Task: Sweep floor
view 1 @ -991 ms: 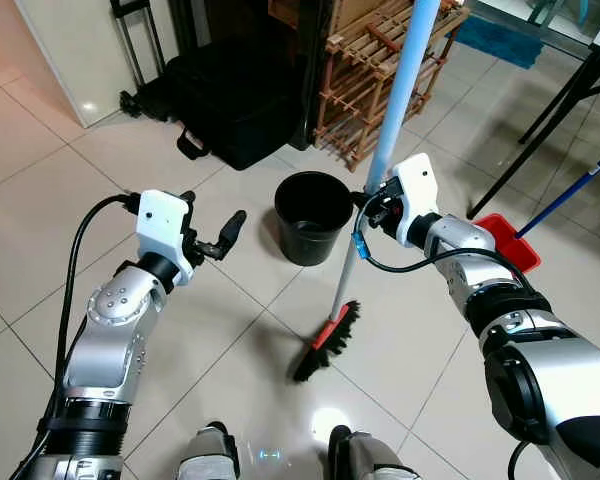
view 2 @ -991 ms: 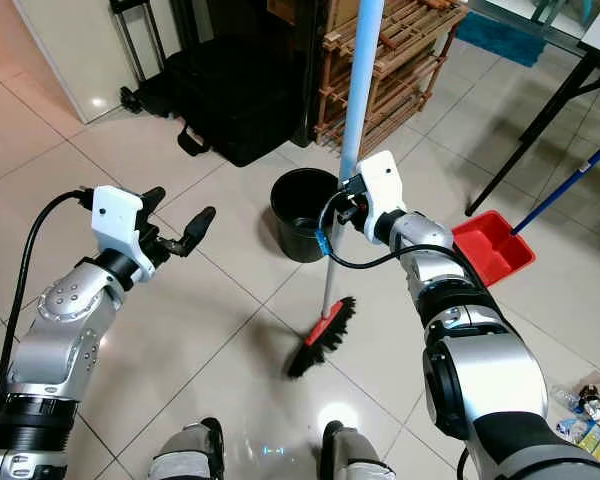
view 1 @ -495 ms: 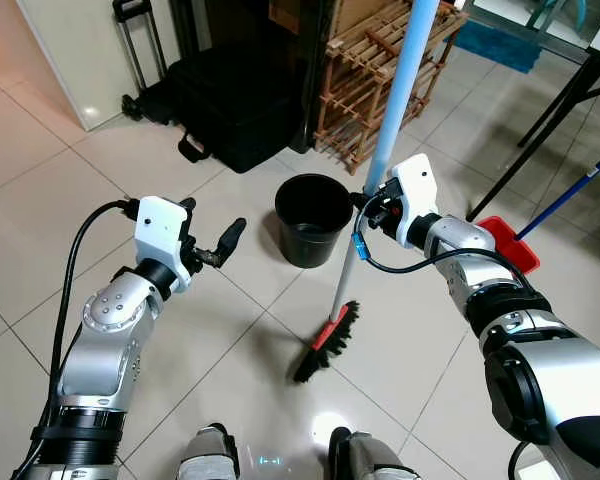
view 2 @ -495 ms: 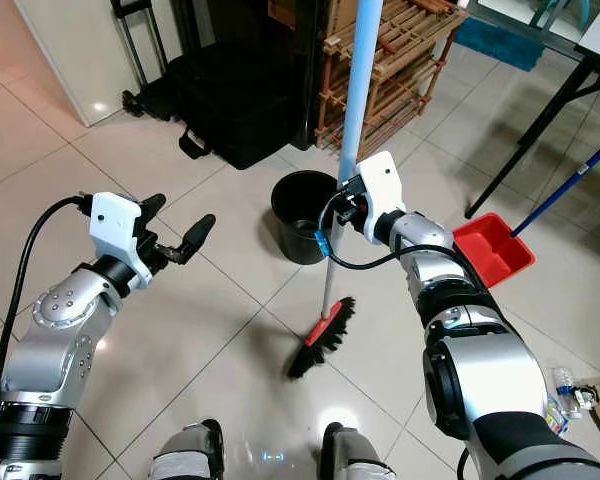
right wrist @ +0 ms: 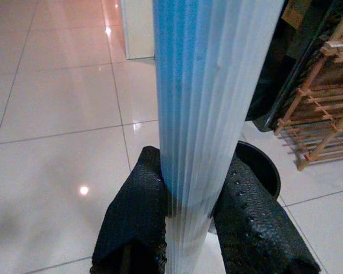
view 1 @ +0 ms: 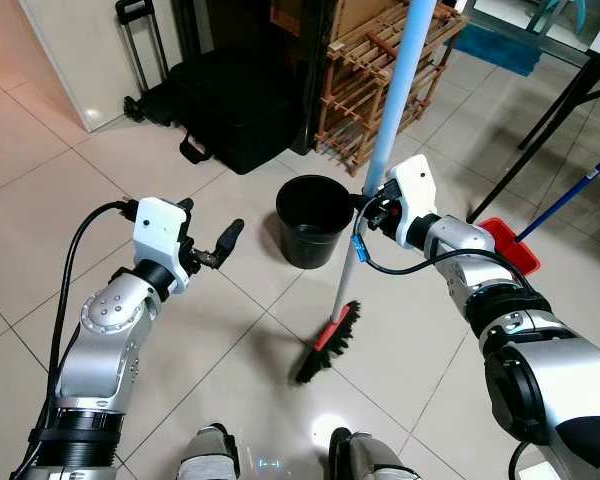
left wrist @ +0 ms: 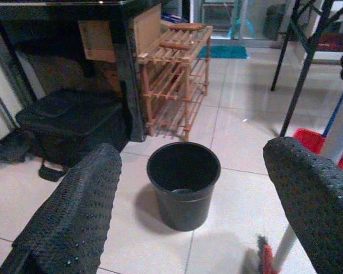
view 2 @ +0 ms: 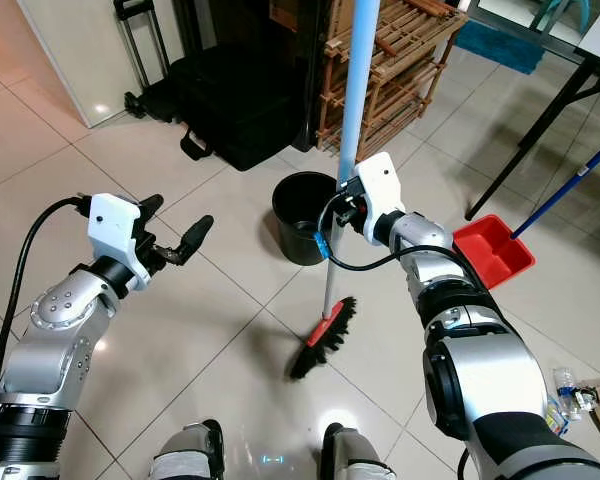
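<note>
Floor: glossy beige tile floor (view 1: 40,200), grout lines running diagonally.
Left gripper: left gripper (view 1: 212,243) raised over bare tile, fingers spread apart, nothing between them; well apart from the broom.
Suitcase: one black suitcase (view 1: 225,105) lying by the wall, behind the left gripper.
Bucket: one black bucket (view 1: 313,218) upright on the tile, between the two grippers, just beside the broom's pole.
Broom: one broom (view 1: 375,190), light blue pole over a white lower section, tilted; red-and-black head (view 1: 327,341) resting on the tile in front of the bucket.
Right gripper: right gripper (view 1: 372,208) clamped on the pole above the white section; right wrist view has both black fingers (right wrist: 138,205) pressed against either side of the ribbed pole.
Rack: one wooden slatted rack (view 1: 365,85) behind the bucket.
Dustpan: one red dustpan (view 2: 492,246) on the floor at right, blue handle slanting up.
View difference: right eye view adds small litter (view 2: 588,395) at the lower right edge; left wrist view looks past its fingers to bucket, rack and suitcase.
</note>
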You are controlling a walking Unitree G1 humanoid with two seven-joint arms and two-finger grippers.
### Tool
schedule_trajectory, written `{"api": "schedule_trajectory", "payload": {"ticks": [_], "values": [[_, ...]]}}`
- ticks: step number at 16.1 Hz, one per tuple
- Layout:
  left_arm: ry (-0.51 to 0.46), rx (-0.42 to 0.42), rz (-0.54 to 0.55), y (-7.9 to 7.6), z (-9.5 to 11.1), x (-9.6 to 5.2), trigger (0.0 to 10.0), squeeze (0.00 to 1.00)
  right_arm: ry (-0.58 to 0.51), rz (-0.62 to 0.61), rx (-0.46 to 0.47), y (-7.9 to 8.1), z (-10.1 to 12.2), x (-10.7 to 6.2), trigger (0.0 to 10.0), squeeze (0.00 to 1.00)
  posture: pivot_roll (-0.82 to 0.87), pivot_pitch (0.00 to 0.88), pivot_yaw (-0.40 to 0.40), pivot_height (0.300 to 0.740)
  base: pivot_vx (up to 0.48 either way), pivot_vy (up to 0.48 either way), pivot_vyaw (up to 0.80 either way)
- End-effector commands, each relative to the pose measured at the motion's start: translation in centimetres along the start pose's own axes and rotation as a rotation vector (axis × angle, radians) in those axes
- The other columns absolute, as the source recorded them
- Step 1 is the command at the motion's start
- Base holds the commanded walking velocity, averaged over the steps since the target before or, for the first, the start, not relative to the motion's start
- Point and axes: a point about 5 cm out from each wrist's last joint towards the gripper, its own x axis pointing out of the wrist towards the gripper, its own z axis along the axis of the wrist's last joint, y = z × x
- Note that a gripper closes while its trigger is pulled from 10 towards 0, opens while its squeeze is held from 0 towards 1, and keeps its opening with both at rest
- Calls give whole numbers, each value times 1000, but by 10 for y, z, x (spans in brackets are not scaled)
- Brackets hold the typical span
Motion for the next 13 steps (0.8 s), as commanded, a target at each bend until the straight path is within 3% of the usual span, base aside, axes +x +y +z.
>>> {"api": "schedule_trajectory", "payload": {"ticks": [1,5,9,13], "values": [[8,6,1,-1,-3,-2,10000,0,-7,9,-25,-4,1,-3,10000,0,77,169,-57,740,0,0,0],[21,12,-35,-4,-3,-7,10000,0,19,135,-69,3,0,-4,10000,0,84,199,-66,740,0,0,0],[37,-2,-224,-24,0,-18,10000,0,25,330,-80,3,6,-10,10000,0,85,226,-69,740,0,0,0],[20,-23,-378,-40,12,-26,10000,0,43,436,-52,4,2,-16,10000,0,87,232,-76,740,0,0,0]]}}
